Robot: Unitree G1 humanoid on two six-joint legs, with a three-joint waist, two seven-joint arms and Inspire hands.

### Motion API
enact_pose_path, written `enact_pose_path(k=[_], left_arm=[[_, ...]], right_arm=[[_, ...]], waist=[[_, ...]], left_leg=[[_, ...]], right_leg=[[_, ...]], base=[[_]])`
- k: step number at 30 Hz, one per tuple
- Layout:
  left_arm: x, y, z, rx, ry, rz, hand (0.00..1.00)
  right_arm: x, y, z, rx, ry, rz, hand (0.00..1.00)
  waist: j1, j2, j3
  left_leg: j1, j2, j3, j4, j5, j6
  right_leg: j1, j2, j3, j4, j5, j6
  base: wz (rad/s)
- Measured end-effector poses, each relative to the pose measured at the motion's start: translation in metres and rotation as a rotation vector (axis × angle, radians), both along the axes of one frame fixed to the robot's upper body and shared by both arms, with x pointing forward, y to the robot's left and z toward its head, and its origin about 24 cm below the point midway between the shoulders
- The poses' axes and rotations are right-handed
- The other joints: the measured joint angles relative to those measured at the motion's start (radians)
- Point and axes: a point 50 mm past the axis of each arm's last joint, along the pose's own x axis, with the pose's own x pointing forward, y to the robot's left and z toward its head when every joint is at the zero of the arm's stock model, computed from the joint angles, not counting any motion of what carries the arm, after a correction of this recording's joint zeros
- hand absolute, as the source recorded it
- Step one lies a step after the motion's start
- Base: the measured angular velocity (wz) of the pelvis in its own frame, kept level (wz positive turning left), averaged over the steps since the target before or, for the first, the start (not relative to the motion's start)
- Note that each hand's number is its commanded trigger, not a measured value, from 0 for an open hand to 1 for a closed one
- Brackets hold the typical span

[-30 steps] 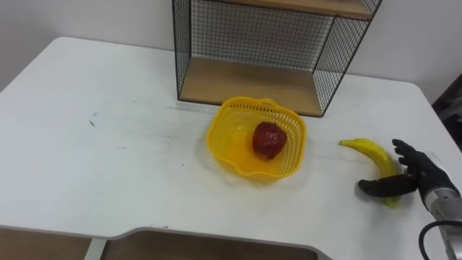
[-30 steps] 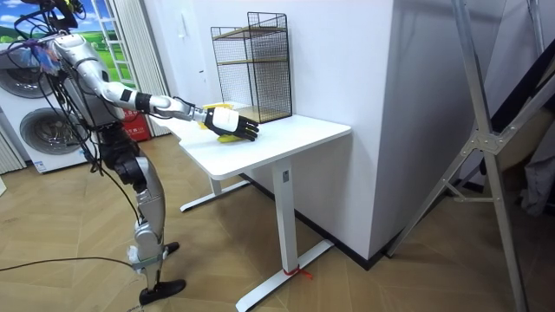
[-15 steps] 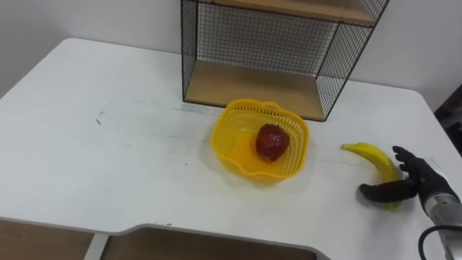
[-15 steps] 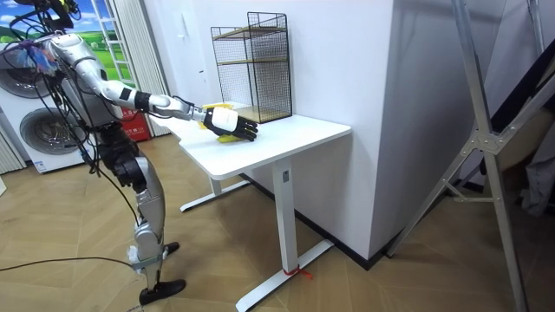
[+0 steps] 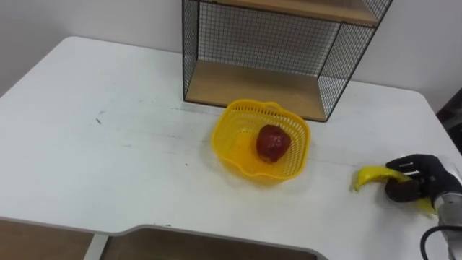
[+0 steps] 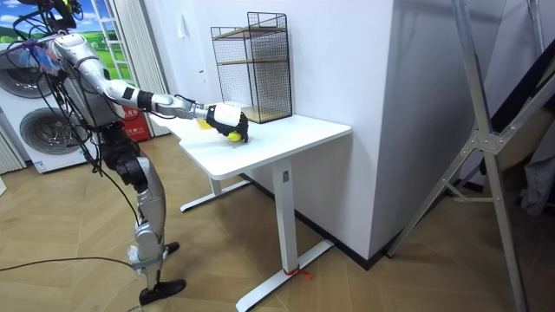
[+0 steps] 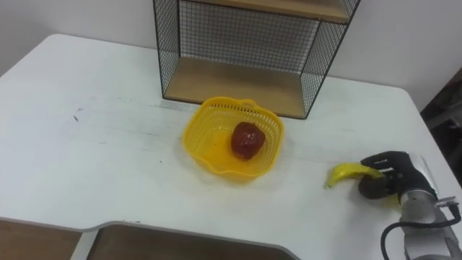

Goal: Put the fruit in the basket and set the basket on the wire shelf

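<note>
I find the right hand at the lower right of the left eye view. Its dark fingers are curled over the banana, with the thumb underneath, so it is clamped on the fruit. I cannot tell whether the banana is clear of the table or resting on it.

**Key relation.** The banana's long axis runs roughly left to right across the lower right of the frame. Its free tip sticks out of the hand towards frame left, and its other end is mostly covered by the palm. The basket sits at frame centre, to the left of the hand and a little above it, well apart from the banana's tip. In my judgement the coming move is a carry to the left and slightly upward in the frame, tip first. It belongs to this arm, since the fruit is already in its grasp.

**Basket contents.** One red fruit lies inside, right of the basket's middle. The left half of the floor is free.

**Materials and shapes**
- The basket is yellow plastic lattice, shallow, with a wavy rim.
- The red fruit is round, dark and glossy.
- The banana is smooth, curved and bright yellow.
- The wire shelf stands just behind the basket at the upper centre. It is black mesh with wooden boards, and its lower board is open to the front.
- The table is white and smooth, with faint scuffs.

**Stance.** In the room view the robot stands at the table's end on the room view's left. Its arm is stretched over the tabletop.
</note>
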Motion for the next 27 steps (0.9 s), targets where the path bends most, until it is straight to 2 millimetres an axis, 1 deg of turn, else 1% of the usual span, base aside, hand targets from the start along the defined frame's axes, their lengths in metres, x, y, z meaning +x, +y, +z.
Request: enact_pose_path(k=[10,16,18,22,24,25,26,27], left_arm=[[0.0,-0.002,-0.001,-0.005,0.006,-0.015,0.0],[-0.004,-0.002,-0.001,-0.007,0.021,-0.01,0.0],[-0.002,-0.002,-0.001,-0.007,0.014,-0.009,0.0],[0.001,-0.002,-0.001,-0.009,0.01,-0.015,0.0],[0.002,-0.005,-0.002,-0.016,0.004,-0.028,0.0],[0.002,-0.006,-0.002,-0.017,0.0,-0.03,0.0],[0.003,-0.006,-0.002,-0.018,-0.005,-0.031,0.0],[0.001,-0.007,-0.002,-0.019,-0.003,-0.03,0.0]], right_arm=[[-0.001,0.0,-0.001,0.018,-0.009,-0.015,1.0],[0.0,0.001,0.001,0.054,-0.038,-0.032,1.0],[0.001,0.001,0.002,0.097,-0.067,-0.059,1.0],[0.001,0.003,0.002,0.188,-0.124,-0.111,1.0],[0.003,0.005,0.004,0.264,-0.18,-0.141,1.0],[0.003,0.007,0.005,0.292,-0.195,-0.141,1.0],[0.004,0.014,0.006,0.344,-0.226,-0.134,1.0],[0.006,0.025,0.007,0.408,-0.269,-0.128,1.0]], waist=[[0.0,0.004,0.0003],[0.006,0.004,0.0002],[0.015,0.005,-0.0001],[-0.001,0.01,0.0002],[-0.004,0.02,0.0016],[-0.004,0.024,0.0024],[-0.002,0.029,0.0014],[0.003,0.033,-0.0012]], left_leg=[[-0.001,0.001,0.0,-0.003,-0.008,0.001],[-0.001,0.001,0.008,-0.003,-0.008,0.002],[-0.001,0.004,0.021,-0.001,-0.008,0.002],[-0.003,0.004,0.021,-0.004,-0.008,0.002],[0.001,0.005,0.03,-0.009,-0.008,0.002],[0.002,0.005,0.033,-0.015,-0.008,0.002],[0.005,0.006,0.039,-0.021,-0.008,0.002],[0.012,0.008,0.053,-0.024,-0.008,0.002]], right_leg=[[-0.002,0.0,0.002,0.003,0.0,-0.001],[-0.007,0.0,0.015,0.001,0.0,0.0],[-0.017,0.001,0.031,0.003,0.001,-0.001],[-0.019,0.001,0.031,0.004,0.001,0.0],[-0.021,0.002,0.041,0.004,0.002,-0.001],[-0.021,0.002,0.043,0.004,0.002,-0.001],[-0.023,0.002,0.048,0.004,0.002,0.0],[-0.024,0.002,0.058,0.004,0.002,0.0]], base=[[0.0],[-0.06],[-0.16],[-0.02],[-0.1],[-0.14],[-0.21],[-0.21]])
